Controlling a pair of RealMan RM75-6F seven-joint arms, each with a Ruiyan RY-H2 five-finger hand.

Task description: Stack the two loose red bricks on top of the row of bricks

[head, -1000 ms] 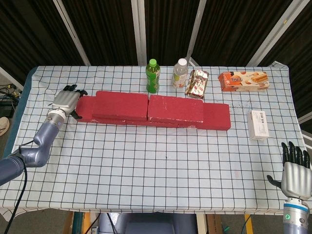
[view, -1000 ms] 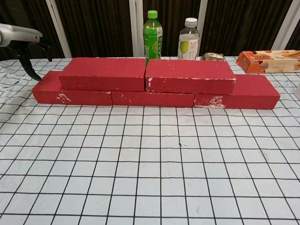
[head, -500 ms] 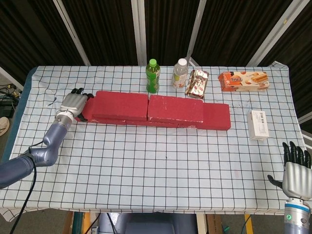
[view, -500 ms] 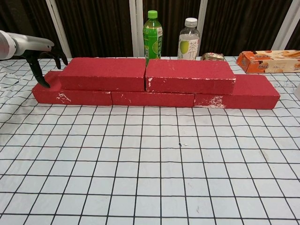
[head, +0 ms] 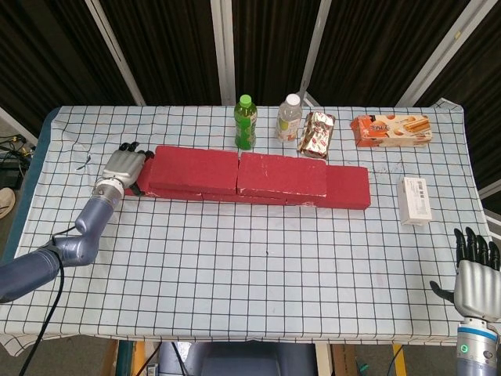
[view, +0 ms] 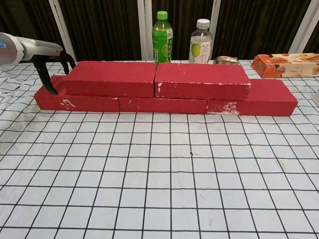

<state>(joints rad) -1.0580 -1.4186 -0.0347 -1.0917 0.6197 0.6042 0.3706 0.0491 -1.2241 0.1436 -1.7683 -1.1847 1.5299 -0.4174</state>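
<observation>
Right hand (head: 476,283): near right table edge, fingers spread, holding nothing, unmoved over the last second.

Row of bricks (view: 164,103): mid-table, running left to right, three on the cloth.

Two red bricks (view: 157,78): already lying end to end on top of the row, touching at the middle.

Left hand (head: 125,165): has slid rightward along the table to the left end of the stack; fingers part-curled against the brick ends, gripping nothing that shows. Judged a squaring-up nudge, stacking essentially complete.

Bottles (head: 245,123), snack packs (head: 390,129): far side, untouched.
</observation>
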